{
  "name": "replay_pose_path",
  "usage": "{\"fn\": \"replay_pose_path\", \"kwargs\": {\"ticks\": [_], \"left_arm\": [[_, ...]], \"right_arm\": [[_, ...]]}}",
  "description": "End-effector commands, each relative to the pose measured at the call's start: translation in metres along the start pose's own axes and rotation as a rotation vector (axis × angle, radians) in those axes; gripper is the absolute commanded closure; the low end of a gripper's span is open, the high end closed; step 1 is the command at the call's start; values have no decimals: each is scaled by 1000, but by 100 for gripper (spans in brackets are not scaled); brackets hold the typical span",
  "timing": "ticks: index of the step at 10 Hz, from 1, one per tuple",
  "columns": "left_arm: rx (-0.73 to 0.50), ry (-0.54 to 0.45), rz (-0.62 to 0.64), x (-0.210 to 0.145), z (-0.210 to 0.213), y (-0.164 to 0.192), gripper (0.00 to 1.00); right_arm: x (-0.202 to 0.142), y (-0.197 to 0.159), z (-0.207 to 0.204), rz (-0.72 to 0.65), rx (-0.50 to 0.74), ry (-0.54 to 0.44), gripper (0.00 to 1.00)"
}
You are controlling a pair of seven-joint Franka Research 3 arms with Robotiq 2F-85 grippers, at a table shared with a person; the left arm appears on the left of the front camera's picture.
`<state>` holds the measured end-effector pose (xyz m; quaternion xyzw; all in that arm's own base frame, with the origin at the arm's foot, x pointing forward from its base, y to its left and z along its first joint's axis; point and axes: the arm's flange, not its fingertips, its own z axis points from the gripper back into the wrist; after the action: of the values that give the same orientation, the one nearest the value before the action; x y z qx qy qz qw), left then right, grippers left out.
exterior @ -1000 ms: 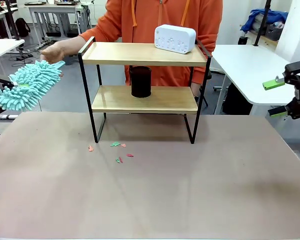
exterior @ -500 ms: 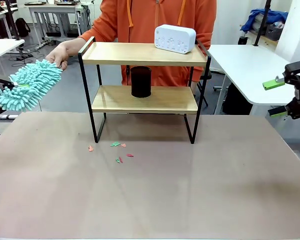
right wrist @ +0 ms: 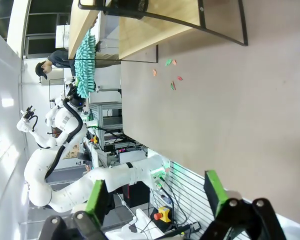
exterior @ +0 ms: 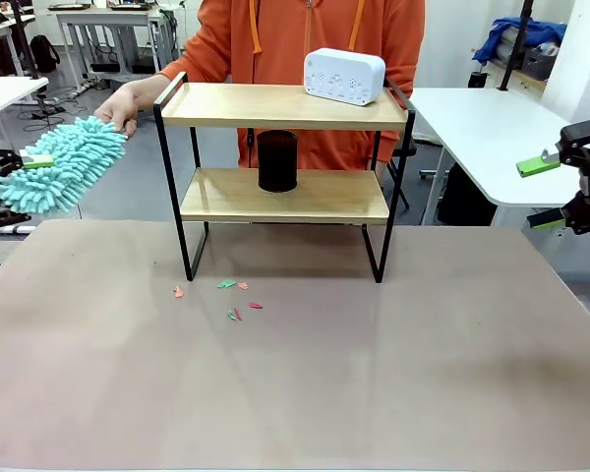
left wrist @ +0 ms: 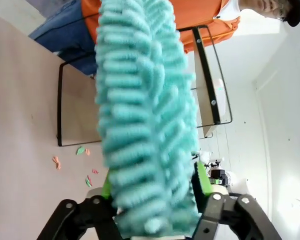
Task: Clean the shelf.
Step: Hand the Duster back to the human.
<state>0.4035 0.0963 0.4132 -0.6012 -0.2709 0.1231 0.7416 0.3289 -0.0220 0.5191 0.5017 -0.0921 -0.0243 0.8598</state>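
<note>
1. Currently the table carries the shelf near the middle of its far edge, all 4 legs down, upright.
2. Person in an orange top stands behind the shelf at the far edge; their hand is at the tip of the duster, just beside the shelf's top left corner.
3. Teal fluffy duster hangs off the table's far left corner, tilted, tip up toward the shelf's top board. Left wrist view: duster runs up between the fingers.
4. Left gripper is opening around the duster's base, green pads at either side.
5. Right gripper hangs beyond the table's right edge, well apart from the shelf, fingers spread with nothing between them; right wrist view shows the same gap.
6. White box with small buttons sits on the top board, toward its right far corner.
7. Black cylinder cup stands on the lower board, near the middle, slightly left.
8. Small green and red scraps lie on the table in front of the shelf's left front leg.
</note>
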Motion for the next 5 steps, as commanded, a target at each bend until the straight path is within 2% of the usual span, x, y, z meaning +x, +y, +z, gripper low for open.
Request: {"fn": "replay_pose_path", "kwargs": {"ticks": [1, 5], "left_arm": [[-33, 77, 37, -8, -3, 16, 0], [-101, 264, 31, -34, -42, 75, 0]], "right_arm": [[-1, -3, 2, 24, -10, 8, 0], [-1, -3, 2, 24, -10, 8, 0]]}}
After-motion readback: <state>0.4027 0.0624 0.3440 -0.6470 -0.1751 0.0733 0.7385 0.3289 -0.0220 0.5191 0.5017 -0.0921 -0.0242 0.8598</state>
